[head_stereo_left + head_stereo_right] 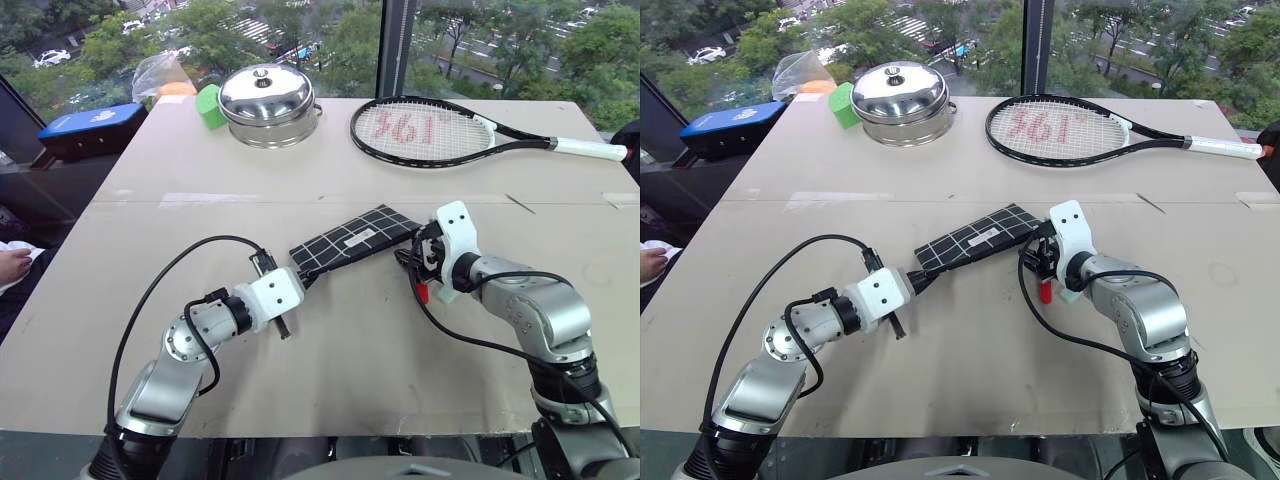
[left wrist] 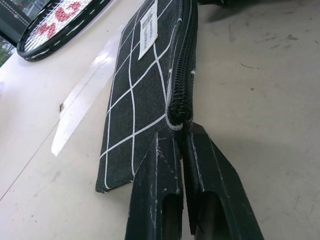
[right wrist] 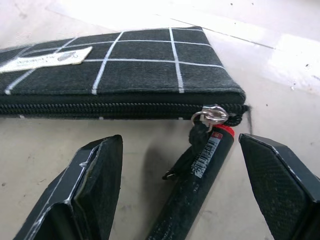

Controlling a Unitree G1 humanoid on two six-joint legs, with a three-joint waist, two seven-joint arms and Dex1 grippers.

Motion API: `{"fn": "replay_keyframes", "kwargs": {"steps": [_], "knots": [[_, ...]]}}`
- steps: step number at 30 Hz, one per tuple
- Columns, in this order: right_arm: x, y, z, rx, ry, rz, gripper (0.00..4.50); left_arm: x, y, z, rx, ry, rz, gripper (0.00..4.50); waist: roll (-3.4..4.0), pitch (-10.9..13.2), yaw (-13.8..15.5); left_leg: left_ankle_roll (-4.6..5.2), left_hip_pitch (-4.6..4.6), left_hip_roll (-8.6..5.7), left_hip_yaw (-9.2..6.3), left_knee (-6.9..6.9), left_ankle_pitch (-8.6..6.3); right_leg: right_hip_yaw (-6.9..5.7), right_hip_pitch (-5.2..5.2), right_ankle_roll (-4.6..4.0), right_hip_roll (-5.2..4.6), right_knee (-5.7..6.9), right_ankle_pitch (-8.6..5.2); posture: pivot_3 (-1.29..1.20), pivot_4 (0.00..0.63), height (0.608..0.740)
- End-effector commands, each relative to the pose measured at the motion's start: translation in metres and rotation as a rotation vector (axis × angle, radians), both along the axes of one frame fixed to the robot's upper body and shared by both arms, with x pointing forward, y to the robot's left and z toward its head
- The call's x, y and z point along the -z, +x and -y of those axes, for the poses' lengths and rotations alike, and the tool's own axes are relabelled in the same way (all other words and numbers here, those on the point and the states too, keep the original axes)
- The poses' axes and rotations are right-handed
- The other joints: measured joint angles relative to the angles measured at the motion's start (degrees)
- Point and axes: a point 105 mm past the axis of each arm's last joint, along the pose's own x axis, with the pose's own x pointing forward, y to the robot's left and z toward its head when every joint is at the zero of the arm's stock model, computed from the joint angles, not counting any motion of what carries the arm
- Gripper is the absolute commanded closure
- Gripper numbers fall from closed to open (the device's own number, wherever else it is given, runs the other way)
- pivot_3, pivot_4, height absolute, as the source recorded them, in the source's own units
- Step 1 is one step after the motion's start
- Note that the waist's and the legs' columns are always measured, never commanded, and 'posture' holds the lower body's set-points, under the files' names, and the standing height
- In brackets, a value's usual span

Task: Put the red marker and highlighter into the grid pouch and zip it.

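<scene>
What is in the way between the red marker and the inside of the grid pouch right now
The pouch's own zipper. It runs closed along the grid pouch to the pull, so there is no opening. The red marker lies outside on the table, between the open right gripper. The left gripper pinches the pouch's other end.

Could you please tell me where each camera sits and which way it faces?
Head views: forward and down over the table; both arms show.
Left wrist view: along the left gripper, shut on the grid pouch end.
Right wrist view: along the open right gripper at the red marker.
Shared: the grid pouch.
</scene>
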Motion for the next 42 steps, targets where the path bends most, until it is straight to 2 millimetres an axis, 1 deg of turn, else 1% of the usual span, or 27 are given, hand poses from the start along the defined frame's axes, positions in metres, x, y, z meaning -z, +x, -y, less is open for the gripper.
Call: {"fn": "replay_keyframes", "kwargs": {"steps": [1, 4, 5, 6, 7, 8, 12, 18, 23, 31, 38, 42], "knots": [[-0.018, 0.005, 0.000, 0.017, 0.066, 0.056, 0.74, -0.013, -0.004, 0.002, 0.011, -0.023, 0.049, 4.50, 0.00, 0.00, -0.13, 0.00, 0.00, 0.00, 0.00, 0.00, 0.00, 0.00, 0.00, 0.00, 0.00, 0.00, 0.00, 0.00, 0.150, 0.740], [-0.017, 0.008, 0.000, 0.026, 0.090, 0.051, 0.74, -0.013, -0.003, 0.002, 0.010, -0.026, 0.049, 4.50, 0.00, 0.00, -0.20, 0.00, 0.00, 0.00, 0.00, 0.00, 0.00, 0.00, 0.00, 0.00, 0.00, 0.00, 0.00, 0.00, 0.150, 0.740], [-0.016, 0.008, 0.000, 0.028, 0.095, 0.049, 1.28, -0.013, -0.003, 0.003, 0.012, -0.028, 0.049, 4.50, 0.00, 0.00, -0.21, 0.00, 0.00, 0.00, 0.00, 0.00, 0.00, 0.00, 0.00, 0.00, 0.00, 0.00, 0.00, 0.00, 0.150, 0.740], [-0.016, 0.009, 0.000, 0.029, 0.099, 0.048, 1.56, -0.013, -0.003, 0.003, 0.013, -0.029, 0.050, 4.50, 0.00, 0.00, -0.23, 0.00, 0.00, 0.00, 0.00, 0.00, 0.00, 0.01, 0.00, 0.00, 0.00, 0.00, 0.00, 0.00, 0.150, 0.740], [-0.015, 0.009, 0.000, 0.029, 0.102, 0.046, 1.93, -0.012, -0.003, 0.003, 0.016, -0.028, 0.050, 4.50, 0.00, 0.00, -0.27, 0.00, 0.00, 0.00, 0.00, 0.00, 0.00, 0.01, 0.00, 0.00, 0.00, 0.00, 0.00, 0.00, 0.150, 0.740], [-0.014, 0.010, 0.000, 0.025, 0.097, 0.043, 2.54, -0.012, -0.003, 0.003, 0.018, -0.026, 0.052, 4.50, 0.01, 0.00, -0.30, 0.00, 0.00, 0.00, 0.01, 0.00, 0.00, 0.01, 0.00, 0.00, 0.00, 0.00, 0.00, 0.00, 0.150, 0.740], [-0.012, 0.012, 0.000, 0.014, 0.092, 0.039, 4.45, -0.010, -0.004, 0.004, 0.023, -0.027, 0.054, 4.50, 0.01, 0.00, -0.47, 0.00, 0.00, 0.00, 0.00, 0.00, 0.00, 0.01, 0.00, -0.01, 0.00, 0.00, 0.00, 0.00, 0.150, 0.740], [-0.013, 0.011, -0.003, -0.015, 0.086, 0.044, 4.45, -0.011, -0.003, 0.004, 0.011, -0.040, 0.060, 4.50, 0.01, 0.01, -0.52, 0.00, 0.00, 0.00, 0.00, -0.01, 0.00, 0.01, 0.00, 0.00, 0.00, 0.00, 0.00, 0.00, 0.150, 0.740], [-0.022, 0.001, -0.016, -0.094, 0.099, 0.052, 4.45, -0.013, -0.002, 0.010, 0.010, -0.058, 0.064, 4.50, 0.01, 0.00, -0.53, 0.00, 0.00, 0.00, 0.00, -0.01, 0.00, 0.01, 0.00, 0.00, 0.00, 0.00, 0.01, 0.00, 0.150, 0.740], [-0.026, -0.001, -0.020, -0.121, 0.086, 0.057, 4.45, -0.013, -0.001, 0.014, 0.022, -0.063, 0.063, 4.50, 0.00, 0.00, -0.51, 0.00, 0.00, 0.00, 0.00, -0.01, 0.00, 0.02, 0.00, 0.00, 0.00, 0.00, 0.00, 0.00, 0.150, 0.740], [-0.027, -0.014, -0.038, -0.221, 0.063, 0.048, 4.45, -0.017, 0.003, 0.020, 0.012, -0.089, 0.067, 4.50, 0.00, 0.00, -0.57, 0.00, 0.00, 0.00, 0.00, -0.01, 0.00, 0.01, 0.00, 0.00, 0.00, 0.00, 0.01, 0.00, 0.150, 0.740], [-0.026, -0.018, -0.043, -0.252, 0.050, 0.046, 4.45, -0.017, 0.004, 0.022, 0.011, -0.093, 0.067, 4.50, 0.00, 0.00, -0.54, 0.00, 0.00, 0.00, -0.01, -0.01, 0.00, 0.01, 0.00, 0.00, 0.00, 0.01, 0.01, 0.00, 0.150, 0.740]]}}
